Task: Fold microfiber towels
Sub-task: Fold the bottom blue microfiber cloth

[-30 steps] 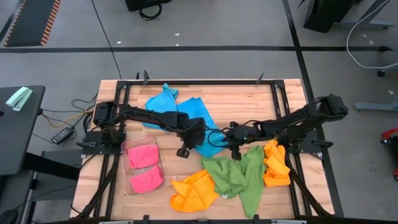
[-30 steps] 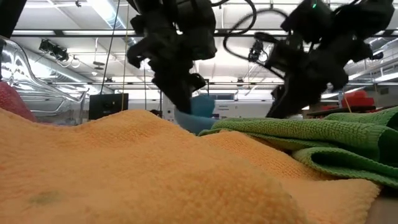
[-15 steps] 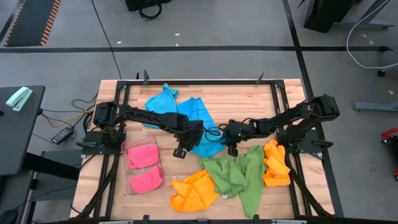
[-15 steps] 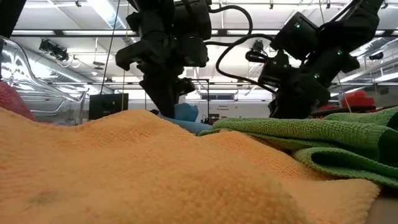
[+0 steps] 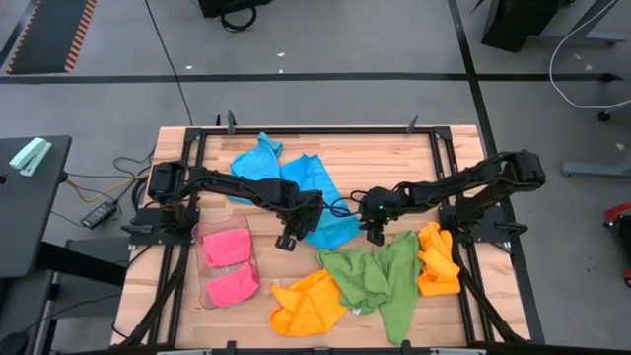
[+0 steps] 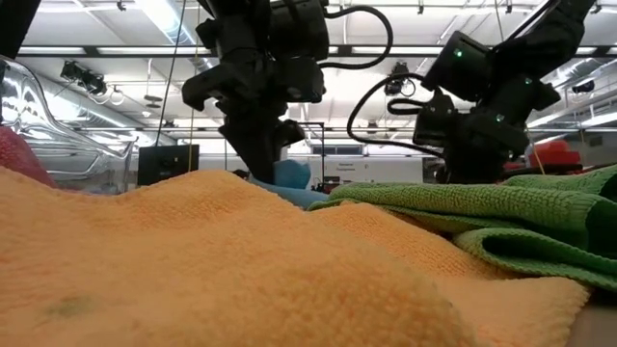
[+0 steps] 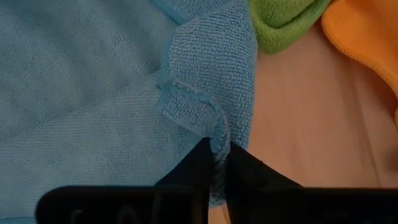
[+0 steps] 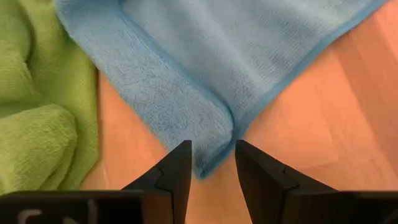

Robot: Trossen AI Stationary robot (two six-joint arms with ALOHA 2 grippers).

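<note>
Mid-table, left gripper [image 7: 214,163] pinches the blue towel's [image 5: 320,202] edge, the nipped part hidden by its fingers. Right gripper [image 8: 211,163] is parted over that towel's corner, bare wood beside it.

Bright overhead strip lights — blurred foreground.

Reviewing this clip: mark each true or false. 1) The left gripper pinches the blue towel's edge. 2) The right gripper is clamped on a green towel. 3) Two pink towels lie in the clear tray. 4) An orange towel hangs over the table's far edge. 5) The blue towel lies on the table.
1) True: the left gripper is shut on the blue towel at its edge.
2) False: the right gripper is open around the blue towel's corner; the green towel lies beside it.
3) True: both pink towels sit in the tray.
4) False: the orange towels lie near the front.
5) True.
</note>
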